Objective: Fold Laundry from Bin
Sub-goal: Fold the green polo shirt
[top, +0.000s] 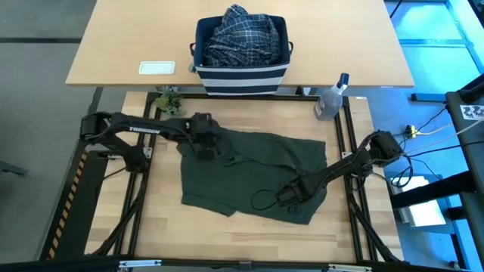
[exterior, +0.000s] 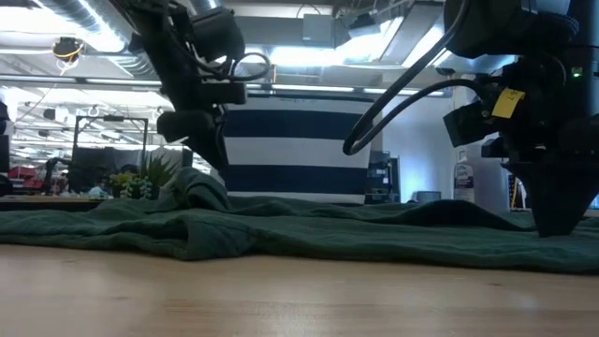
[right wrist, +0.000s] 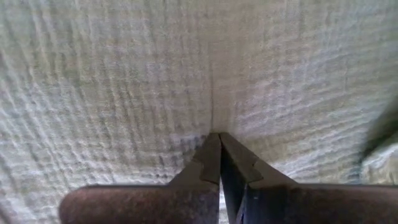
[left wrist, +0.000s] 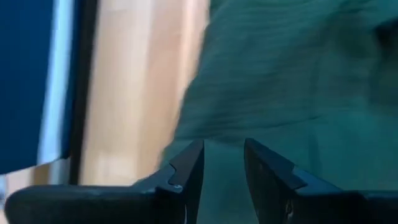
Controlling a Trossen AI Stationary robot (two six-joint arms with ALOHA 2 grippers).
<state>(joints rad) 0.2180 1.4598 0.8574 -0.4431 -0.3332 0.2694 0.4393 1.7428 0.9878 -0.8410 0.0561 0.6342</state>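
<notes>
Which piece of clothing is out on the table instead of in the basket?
The dark olive-green garment, spread flat; the plaid shirt is piled in the striped bin.

An open lab or workshop hall: exposed ceiling ducts (exterior: 56, 19), strip lights, distant workbenches.

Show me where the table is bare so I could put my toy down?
Bare wood shows along the near edge of the table, below the green garment, and in the strip beside the garment's left edge. The middle is crowded: the garment, the left hand and the right hand. The striped bin and spray bottle crowd the far side.
</notes>
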